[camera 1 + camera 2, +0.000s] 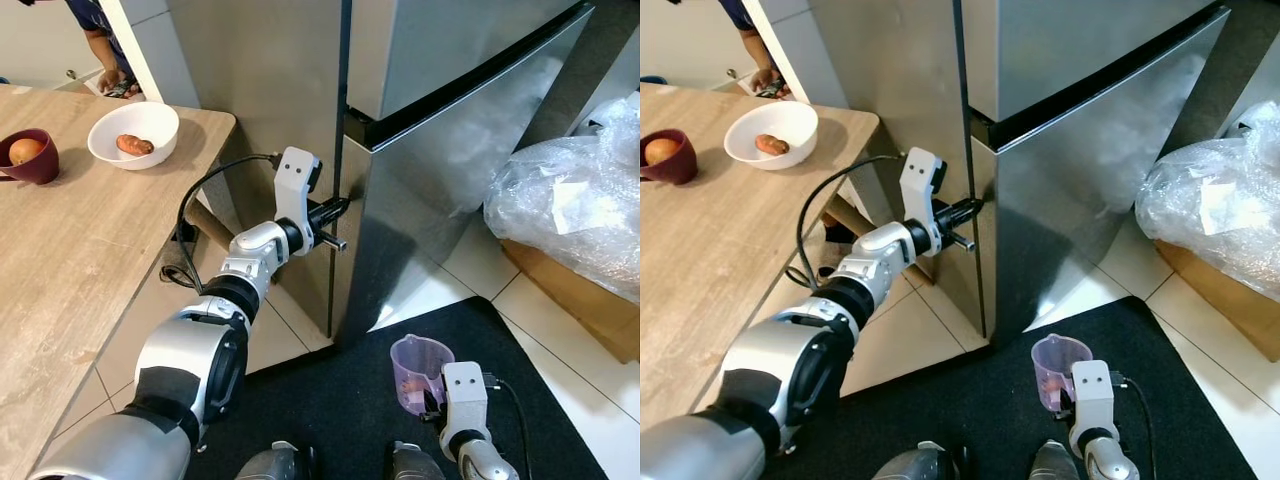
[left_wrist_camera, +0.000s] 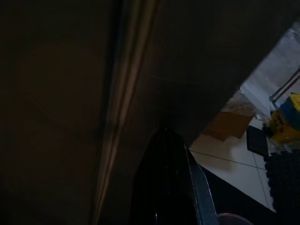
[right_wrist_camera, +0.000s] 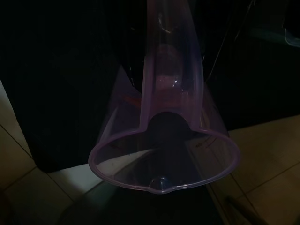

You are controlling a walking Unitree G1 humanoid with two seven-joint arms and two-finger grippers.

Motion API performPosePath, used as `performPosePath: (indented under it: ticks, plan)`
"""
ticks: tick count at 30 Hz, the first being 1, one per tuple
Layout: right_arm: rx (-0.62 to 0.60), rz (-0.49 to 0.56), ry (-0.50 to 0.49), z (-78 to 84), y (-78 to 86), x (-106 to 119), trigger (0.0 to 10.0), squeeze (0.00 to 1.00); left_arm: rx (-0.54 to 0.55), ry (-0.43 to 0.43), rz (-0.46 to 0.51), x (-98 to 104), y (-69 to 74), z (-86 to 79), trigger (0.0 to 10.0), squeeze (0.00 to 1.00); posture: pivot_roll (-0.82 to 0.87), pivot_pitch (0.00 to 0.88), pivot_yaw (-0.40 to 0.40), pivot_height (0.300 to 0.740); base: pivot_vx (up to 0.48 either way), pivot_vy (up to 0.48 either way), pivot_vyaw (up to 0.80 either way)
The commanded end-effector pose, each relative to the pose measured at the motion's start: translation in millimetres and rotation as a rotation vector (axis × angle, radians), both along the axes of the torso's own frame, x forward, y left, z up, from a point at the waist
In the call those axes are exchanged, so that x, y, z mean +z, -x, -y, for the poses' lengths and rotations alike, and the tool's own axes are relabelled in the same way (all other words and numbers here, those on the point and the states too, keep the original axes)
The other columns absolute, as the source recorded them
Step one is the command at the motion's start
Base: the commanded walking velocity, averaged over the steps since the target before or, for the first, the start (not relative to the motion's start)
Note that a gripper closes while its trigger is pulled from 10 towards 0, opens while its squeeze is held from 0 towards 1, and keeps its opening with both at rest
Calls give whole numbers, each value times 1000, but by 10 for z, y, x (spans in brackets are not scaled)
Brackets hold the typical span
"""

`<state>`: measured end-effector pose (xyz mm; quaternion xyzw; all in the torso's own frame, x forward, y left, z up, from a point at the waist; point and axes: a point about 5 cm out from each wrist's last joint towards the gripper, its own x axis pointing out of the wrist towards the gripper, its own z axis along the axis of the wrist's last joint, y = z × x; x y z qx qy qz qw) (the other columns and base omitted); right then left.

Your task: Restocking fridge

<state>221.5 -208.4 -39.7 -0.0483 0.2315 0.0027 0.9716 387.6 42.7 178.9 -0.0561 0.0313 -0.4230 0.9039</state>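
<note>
Purple cup (image 1: 418, 372) gripped in right fingers (image 1: 432, 405), left fingers (image 1: 331, 212) at fridge (image 1: 450, 130) edge

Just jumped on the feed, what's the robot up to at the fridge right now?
The left gripper is reaching to the edge of the lower fridge door, which looks shut. The right gripper hangs low over the black mat, holding a clear purple measuring jug. On the wooden table to the robot's left sit a white bowl and a dark red mug, each holding food.
</note>
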Motion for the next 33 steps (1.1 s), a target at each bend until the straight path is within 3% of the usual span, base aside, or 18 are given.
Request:
performPosePath:
  ticks: [1,12,14,15,16,17,19,21,22,25,26,27,29,30,31,32,33]
  plan:
    - [-15,-5,-3,23,63,-28,10000,0,-76,-11,2,22,52,194,10000,0,-189,233,114,740,0,0,0]
    - [-12,2,-4,10,41,-16,10000,0,-134,-6,2,14,100,297,10000,0,-192,228,119,740,0,0,0]
    - [-12,1,-6,6,43,-19,10000,0,-208,-7,-20,-21,149,353,10000,0,-194,227,120,740,0,0,0]
    - [-12,-1,-6,5,46,-22,10000,0,-295,-30,-47,-82,209,392,10000,0,-195,226,120,740,0,0,0]
    - [-11,-6,-8,2,52,-28,10000,0,-410,-121,-69,-208,296,410,10000,0,-197,222,121,740,0,0,0]
    - [-11,-6,-8,2,52,-28,10000,0,-410,-121,-69,-208,296,410,10000,0,-197,222,121,740,0,0,0]
    - [-11,-13,-10,0,59,-37,10000,0,-589,-363,-98,-506,454,345,10000,0,-201,214,120,740,0,0,0]
    - [-11,-18,-10,5,60,-39,10000,0,-656,-717,-80,-916,582,80,10000,0,-200,207,114,740,0,0,0]
    - [-10,-19,-9,8,58,-39,10000,0,-671,-822,-75,-1047,629,-21,10000,0,-198,203,109,740,0,0,0]
    - [-7,-25,-7,16,52,-39,10000,0,-616,-859,-133,-1219,684,-169,10000,0,-193,195,100,740,0,0,0]
    - [-2,-30,-6,19,47,-39,10000,0,-548,-814,-165,-1256,684,-203,10000,0,-186,187,89,740,0,0,0]
    - [-2,-30,-6,19,47,-39,10000,0,-548,-814,-165,-1256,684,-203,10000,0,-186,187,89,740,0,0,0]
    - [14,-59,-14,7,36,-54,10000,0,-302,-706,-244,-1366,666,-337,10000,0,-177,176,78,740,0,0,0]
    - [29,-96,-26,-23,35,-82,10000,0,-107,-652,-285,-1477,680,-480,10000,0,-167,161,65,740,0,0,0]
    - [39,-121,-34,-45,36,-101,10000,0,17,-627,-314,-1551,702,-585,10000,0,-167,161,65,740,0,0,0]
    - [50,-147,-46,-76,39,-121,10000,0,134,-610,-321,-1648,759,-696,10000,0,-160,142,51,740,0,0,0]
    - [67,-164,-47,-114,37,-134,10000,0,278,-514,-382,-1761,847,-809,10000,0,-160,142,51,740,0,0,0]
